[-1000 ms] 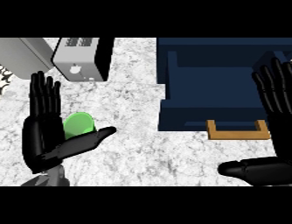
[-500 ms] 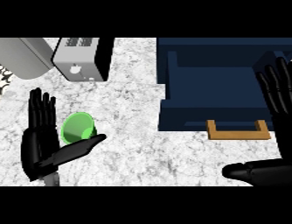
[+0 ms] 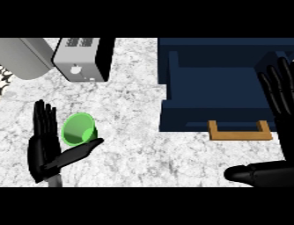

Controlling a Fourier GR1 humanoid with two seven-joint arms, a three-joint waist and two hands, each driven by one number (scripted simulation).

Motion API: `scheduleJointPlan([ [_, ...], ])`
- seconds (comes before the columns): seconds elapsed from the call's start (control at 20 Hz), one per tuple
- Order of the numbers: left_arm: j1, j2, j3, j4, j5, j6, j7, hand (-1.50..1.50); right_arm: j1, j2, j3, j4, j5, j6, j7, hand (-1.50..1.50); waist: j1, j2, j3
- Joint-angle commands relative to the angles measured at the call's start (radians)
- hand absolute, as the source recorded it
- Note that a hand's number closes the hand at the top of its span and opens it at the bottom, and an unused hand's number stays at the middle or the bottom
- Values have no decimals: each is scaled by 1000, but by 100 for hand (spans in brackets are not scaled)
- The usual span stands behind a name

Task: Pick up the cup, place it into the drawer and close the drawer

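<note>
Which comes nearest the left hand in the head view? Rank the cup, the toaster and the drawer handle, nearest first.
From the left hand:
1. Cup: green, right beside the hand, between its straight fingers and thumb.
2. Toaster: farther back on the counter, up the view from the hand.
3. Drawer handle: wooden, far across to the right on the open blue drawer.

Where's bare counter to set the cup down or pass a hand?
Free: marble between the green cup and the open dark-blue drawer, and the strip below the drawer's wooden handle. Crowded: top left by the silver toaster; the open left hand flanks the cup.
</note>
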Motion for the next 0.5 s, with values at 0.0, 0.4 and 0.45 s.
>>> scheduleJointPlan([
  [0.0,-19,-8,34,158,49,-37,-118,-150,-3,-20,-20,14,-28,35,-11,-150,-1,1,0],
  [0.4,23,-6,70,231,74,-106,-191,-150,-69,-11,-29,44,-22,2,26,-150,2,0,0],
  [0.45,-24,15,71,181,65,-84,-100,-150,-5,25,49,16,47,-2,-11,-150,1,0,0],
])
